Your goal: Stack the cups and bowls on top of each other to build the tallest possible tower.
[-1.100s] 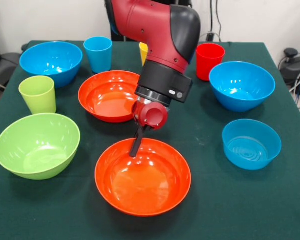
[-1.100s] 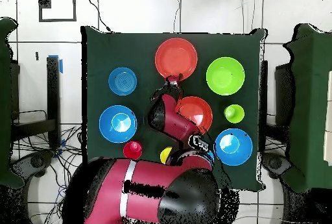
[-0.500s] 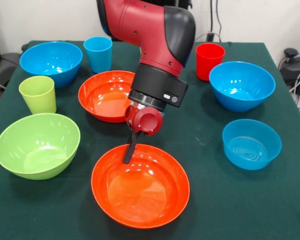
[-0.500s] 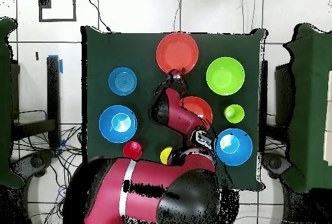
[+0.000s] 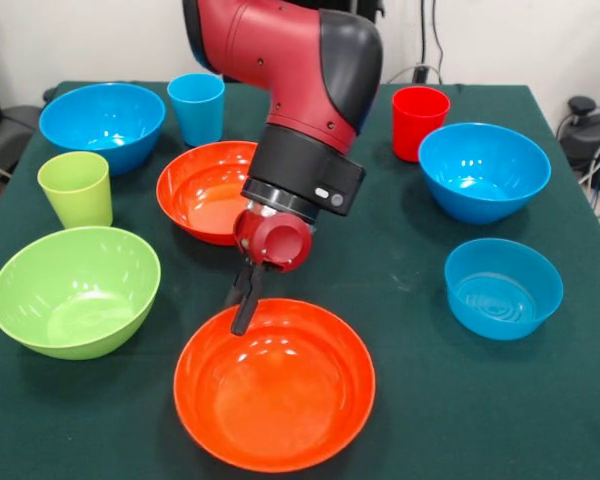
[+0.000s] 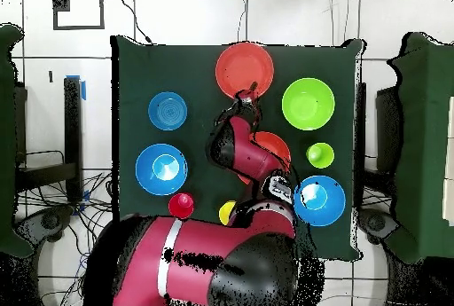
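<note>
On the left side of the table (image 5: 420,420), in the front view, the lime green bowl (image 5: 73,290) sits near the front, the lime green cup (image 5: 76,188) stands behind it, and a deep blue bowl (image 5: 102,122) is at the far corner, with the blue cup (image 5: 196,107) just beside it. In the middle, one orange bowl (image 5: 205,190) rests behind the arm, and the second orange bowl (image 5: 274,383) is at the front; the gripper (image 5: 244,305) hangs at the far rim of this bowl, and its dark fingers are apart, with the bowl resting on the table, so I judge the jaws are not closed on it. To the right, the red cup (image 5: 419,120) stands at the back, another deep blue bowl (image 5: 483,170) is beside it, and the smaller blue bowl (image 5: 503,286) lies nearer the front. In the overhead view the yellow cup (image 6: 226,211) shows close to the arm. No tower is built yet; all pieces stand apart. The risk, as I see it, is that a grip on a thin glossy rim would be weak: the wide bowl can swing, slip out, or strike the orange bowl behind it when it is carried. A tilted release could also make it land crooked on its base.
</note>
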Robot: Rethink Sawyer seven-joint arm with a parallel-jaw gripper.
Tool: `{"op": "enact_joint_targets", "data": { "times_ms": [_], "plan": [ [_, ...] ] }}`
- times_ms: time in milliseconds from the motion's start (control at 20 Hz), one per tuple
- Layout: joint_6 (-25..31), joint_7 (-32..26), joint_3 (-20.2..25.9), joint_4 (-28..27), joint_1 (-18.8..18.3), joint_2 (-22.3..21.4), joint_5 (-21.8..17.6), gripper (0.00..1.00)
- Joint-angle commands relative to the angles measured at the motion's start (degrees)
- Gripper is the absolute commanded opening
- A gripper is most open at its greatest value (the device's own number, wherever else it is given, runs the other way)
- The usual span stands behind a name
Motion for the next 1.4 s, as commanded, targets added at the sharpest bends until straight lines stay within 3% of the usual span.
{"op": "enact_joint_targets", "data": {
  "times_ms": [50,500,900,950,1400],
  "plan": [
    [8.8,-1.9,0.6,-3.3,3.8,0.6,1.2,1.0],
    [9.9,-0.1,1.0,-3.4,3.1,0.5,-0.9,1.0],
    [16.3,-1.0,1.2,0.8,4.7,-6.4,-3.8,1.0],
    [17.0,-1.2,-0.6,1.6,6.2,-7.1,-2.5,1.0],
    [18.4,0.1,-1.4,3.4,7.1,-9.5,-4.6,1.0]
  ]
}}
